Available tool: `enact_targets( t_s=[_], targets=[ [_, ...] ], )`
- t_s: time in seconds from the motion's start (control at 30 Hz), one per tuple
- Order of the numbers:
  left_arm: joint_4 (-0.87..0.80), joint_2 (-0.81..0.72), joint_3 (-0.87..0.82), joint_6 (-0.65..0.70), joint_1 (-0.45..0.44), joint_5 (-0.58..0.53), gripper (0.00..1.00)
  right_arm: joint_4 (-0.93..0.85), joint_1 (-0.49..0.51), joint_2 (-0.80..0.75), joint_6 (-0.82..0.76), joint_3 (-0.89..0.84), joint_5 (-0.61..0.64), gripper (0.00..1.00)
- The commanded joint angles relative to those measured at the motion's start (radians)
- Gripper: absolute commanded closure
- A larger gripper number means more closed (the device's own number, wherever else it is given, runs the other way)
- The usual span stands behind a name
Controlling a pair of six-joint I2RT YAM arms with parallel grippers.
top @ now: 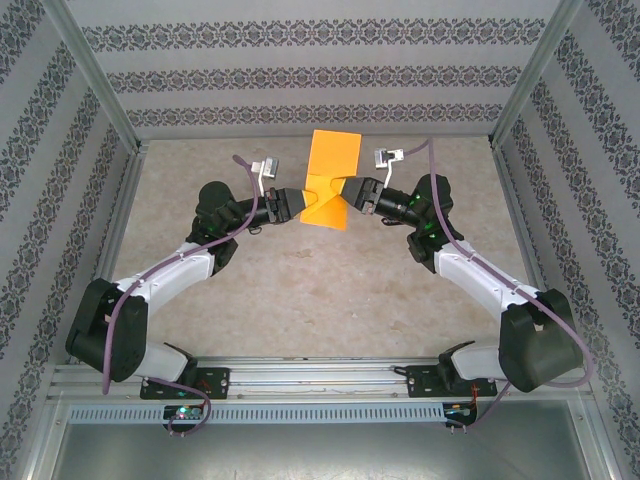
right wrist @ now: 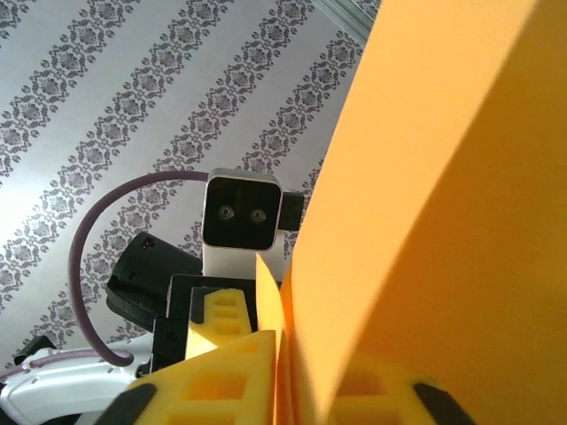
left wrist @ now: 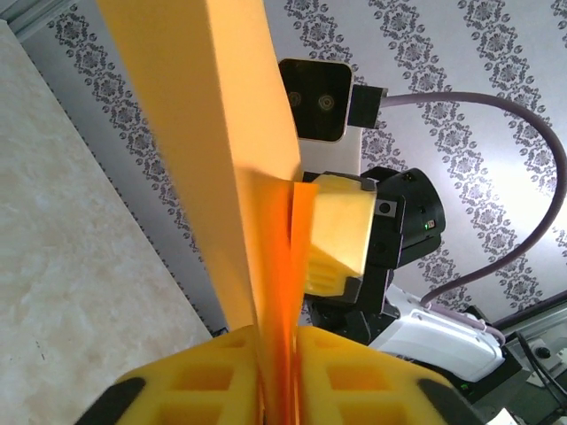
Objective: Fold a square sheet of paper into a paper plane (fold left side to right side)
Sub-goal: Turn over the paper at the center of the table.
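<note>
The top view looks down over the table from its near edge; both wrist views — close, upturned, facing each other — share the square sheet of paper.

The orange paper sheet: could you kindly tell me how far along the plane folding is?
Done: the thin bright orange square sheet of paper is lifted off the table and bent along a crease, with one flap raised. In hand: the left pincer and right pincer pinch it from opposite sides. Left: it shows no narrow pointed dart shape, so further folds remain.
</note>
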Motion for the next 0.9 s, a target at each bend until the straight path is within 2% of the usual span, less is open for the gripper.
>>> enact_targets(
  t_s=[0.0,0.13,0.2,0.33,0.47,0.6,0.7,0.87],
  targets=[
    [-0.017,-0.030,0.002,0.030,-0.008,0.005,0.87,0.022,0.002,-0.017,-0.018,0.012,-0.014,0.81],
    [-0.087,-0.039,0.001,0.059,-0.008,0.002,0.99,-0.034,-0.031,-0.059,-0.050,-0.019,-0.002,0.75],
    [-0.170,-0.051,0.004,0.099,-0.009,-0.011,1.00,-0.085,-0.052,-0.087,-0.078,-0.037,0.011,0.75],
    [-0.405,-0.085,0.028,0.229,-0.008,-0.052,1.00,-0.328,-0.077,-0.167,-0.223,-0.035,0.054,0.67],
    [-0.712,-0.126,0.083,0.396,-0.010,-0.126,1.00,-0.591,-0.100,-0.250,-0.382,-0.023,0.164,0.55],
    [-1.088,-0.146,0.187,0.589,-0.052,-0.314,1.00,-0.822,-0.109,-0.321,-0.538,-0.001,0.320,0.33],
    [-1.310,-0.132,0.274,0.690,-0.104,-0.489,1.00,-0.956,-0.111,-0.356,-0.617,0.010,0.456,0.23],
    [-1.555,-0.057,0.404,0.769,-0.208,-0.742,1.00,-1.084,-0.115,-0.369,-0.670,0.008,0.627,0.15]
  ],
)
